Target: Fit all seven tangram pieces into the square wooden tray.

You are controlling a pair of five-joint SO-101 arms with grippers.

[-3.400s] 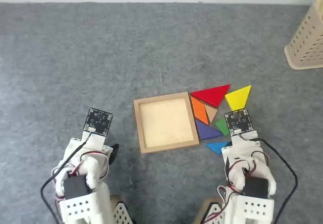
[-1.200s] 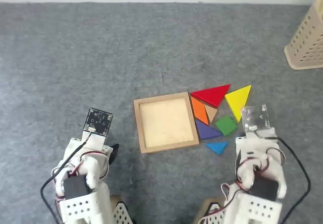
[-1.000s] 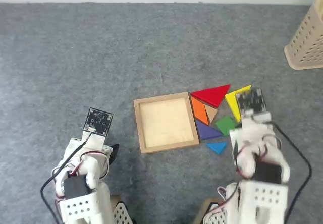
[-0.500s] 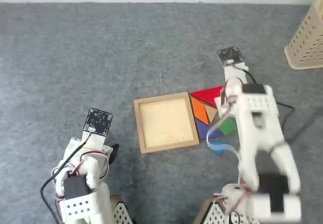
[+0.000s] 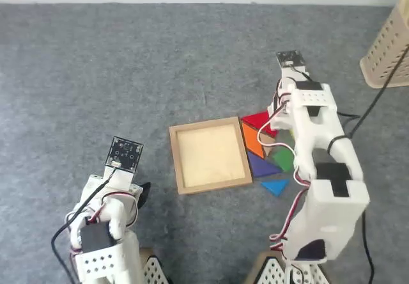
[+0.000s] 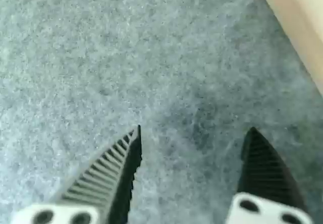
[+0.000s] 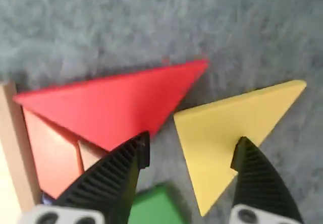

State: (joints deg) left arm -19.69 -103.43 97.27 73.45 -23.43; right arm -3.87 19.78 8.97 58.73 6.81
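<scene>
The square wooden tray (image 5: 179, 159) lies empty on the grey carpet, its edge also seen in the right wrist view (image 7: 7, 148). Just to its right sit the red triangle (image 5: 257, 120), orange piece (image 5: 252, 141), purple triangle (image 5: 261, 165), green square (image 5: 285, 161) and blue triangle (image 5: 276, 186). My right arm (image 5: 311, 121) stretches over this cluster and covers the yellow triangle. My right gripper (image 7: 192, 146) is open above the gap between the red triangle (image 7: 111, 103) and yellow triangle (image 7: 227, 128). My left gripper (image 6: 194, 133) is open over bare carpet, left of the tray.
A beige slotted basket (image 5: 390, 47) stands at the far right edge. The tray's side edge lies to the right of the left gripper. The left arm (image 5: 105, 217) rests near the front edge. Open carpet spreads behind and to the left of the tray.
My right arm has swung out from the front edge, over the pieces, and now hangs above the red and yellow triangles. The left arm has not moved.
</scene>
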